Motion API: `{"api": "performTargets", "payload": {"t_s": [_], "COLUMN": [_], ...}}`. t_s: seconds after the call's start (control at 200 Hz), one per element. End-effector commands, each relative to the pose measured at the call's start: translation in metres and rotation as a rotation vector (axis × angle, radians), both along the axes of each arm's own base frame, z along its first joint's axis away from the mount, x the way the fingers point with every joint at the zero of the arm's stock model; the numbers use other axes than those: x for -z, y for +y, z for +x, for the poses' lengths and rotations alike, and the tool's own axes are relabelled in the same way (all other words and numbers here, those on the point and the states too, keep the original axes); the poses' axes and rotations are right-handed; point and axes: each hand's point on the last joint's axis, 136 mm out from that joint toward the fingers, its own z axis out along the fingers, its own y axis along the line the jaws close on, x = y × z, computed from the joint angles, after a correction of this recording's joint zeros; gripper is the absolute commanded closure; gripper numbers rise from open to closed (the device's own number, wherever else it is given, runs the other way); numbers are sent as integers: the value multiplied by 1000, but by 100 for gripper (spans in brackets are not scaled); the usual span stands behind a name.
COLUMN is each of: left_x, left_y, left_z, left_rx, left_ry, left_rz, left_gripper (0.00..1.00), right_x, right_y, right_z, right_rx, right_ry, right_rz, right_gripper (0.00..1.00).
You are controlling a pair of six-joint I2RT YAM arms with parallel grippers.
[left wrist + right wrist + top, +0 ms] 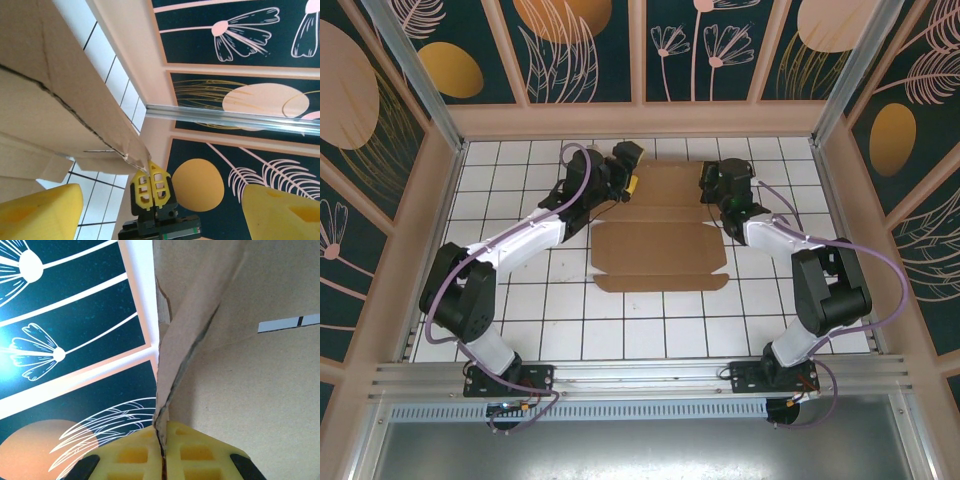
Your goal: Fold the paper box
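The paper box (660, 245) lies mostly flat on the tiled table (520, 330), its near flap edge turned toward the arm bases. At the box's far left corner the left gripper (630, 186) has its fingers (40, 212) spread wide. A lifted cardboard edge runs just beside one of them, but contact cannot be told. At the box's far right corner the right gripper (161, 450) is pinched tight on a creased, buckled flap edge, with cardboard caught between the pads. Bare tiles lie open on the box's near side and on both flanks. Beyond its far edge only a narrow strip of tiles separates it from the back wall (640, 120).
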Motion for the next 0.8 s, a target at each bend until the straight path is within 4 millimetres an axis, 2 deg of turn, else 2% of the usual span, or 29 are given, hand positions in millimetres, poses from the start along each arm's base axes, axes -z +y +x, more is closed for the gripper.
{"api": "performTargets", "payload": {"t_s": [0.0, 0.04, 0.165, 0.32, 0.641, 0.796], "left_x": [-11, 3, 14, 16, 28, 32], "left_y": [-4, -11, -17, -16, -4, 3], "left_z": [13, 19, 28, 34, 38, 42], "left_rx": [-33, -25, -25, -45, -86, -95], "left_ry": [-38, -17, -1, -7, 3, 1], "left_rz": [-52, -51, -65, -54, -56, -46], "left_gripper": [19, 20, 26, 36, 71, 82], "right_x": [-29, -30, -28, -29, -25, -24], "right_y": [2, 5, 8, 7, 6, 11], "right_z": [2, 2, -1, -4, -12, -16], "right_rx": [32, 24, 12, 13, 8, -9], "right_ry": [-77, -80, -80, -86, -85, -88], "right_rz": [27, 25, 20, 16, 0, -14], "right_gripper": [91, 91, 91, 91, 92, 92]}}
